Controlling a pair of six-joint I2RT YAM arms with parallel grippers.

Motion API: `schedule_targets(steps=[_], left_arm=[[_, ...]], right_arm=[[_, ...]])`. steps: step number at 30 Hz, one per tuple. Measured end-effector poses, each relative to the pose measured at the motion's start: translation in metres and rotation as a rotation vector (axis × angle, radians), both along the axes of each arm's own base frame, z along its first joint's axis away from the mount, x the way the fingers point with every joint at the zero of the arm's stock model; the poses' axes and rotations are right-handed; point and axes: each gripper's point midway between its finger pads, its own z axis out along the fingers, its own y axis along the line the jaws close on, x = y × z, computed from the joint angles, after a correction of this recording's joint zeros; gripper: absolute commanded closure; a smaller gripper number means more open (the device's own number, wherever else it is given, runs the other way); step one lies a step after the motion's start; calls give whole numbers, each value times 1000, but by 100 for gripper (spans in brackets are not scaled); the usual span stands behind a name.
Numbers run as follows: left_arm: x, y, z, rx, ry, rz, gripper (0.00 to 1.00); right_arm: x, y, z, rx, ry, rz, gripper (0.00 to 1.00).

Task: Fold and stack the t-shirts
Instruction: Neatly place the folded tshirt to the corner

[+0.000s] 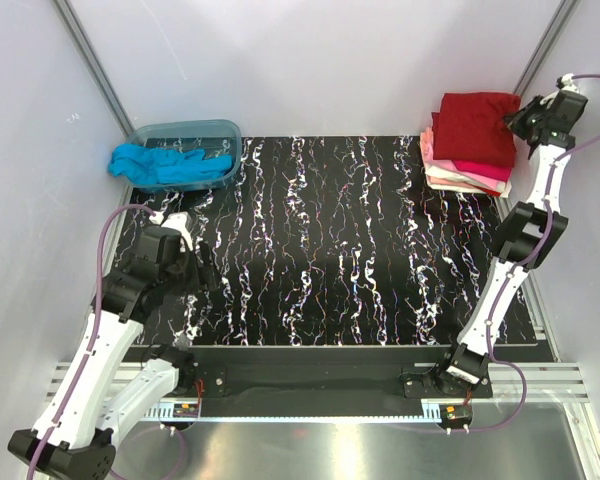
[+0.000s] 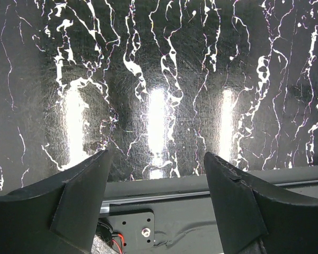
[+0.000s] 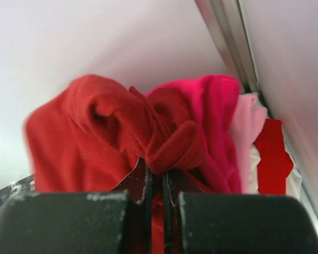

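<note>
Right gripper (image 3: 156, 179) pinched tight on dark red t-shirt (image 3: 90, 132) atop shirt stack (image 1: 477, 172), 1 o'clock. Left gripper (image 2: 156, 157) spread wide, empty, over tabletop (image 2: 164, 63), 8 o'clock.

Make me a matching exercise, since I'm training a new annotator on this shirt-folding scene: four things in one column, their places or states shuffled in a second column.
Column one:
1. dark red t-shirt
2. turquoise t-shirt
3. left gripper
4. right gripper

Column two:
A. open above the black mat, holding nothing
B. spilling over the edge of the tub, far left
C. on top of the stack, far right
D. shut on a fold of red cloth

Pairs: 1-C, 2-B, 3-A, 4-D.
</note>
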Motion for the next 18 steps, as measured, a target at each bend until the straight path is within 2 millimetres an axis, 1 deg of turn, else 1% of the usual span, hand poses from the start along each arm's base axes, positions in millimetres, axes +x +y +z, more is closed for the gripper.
schedule_targets(steps=[3,6,8,11,12,13,18], left_arm=[[0,0,0,-2,-5,-1,23],[-1,-2,0,-10,-6,-7,23],[-1,-3,0,-17,-5,-11,24],[0,-4,0,-26,-5,-14,24],[0,-4,-1,-27,-3,-13,24],[0,-4,-1,-29,-2,-14,24],[0,-5,0,-38,-2,-14,24]], right_arm=[[4,-6,-21,-13,17,-26,100],[7,-13,-28,-39,4,-50,100],[8,-17,-30,-55,0,-62,100],[7,-20,-32,-60,11,-77,78],[7,-21,-32,-61,14,-81,55],[7,-21,-32,-58,17,-86,48],[4,-24,-36,-63,35,-101,27]])
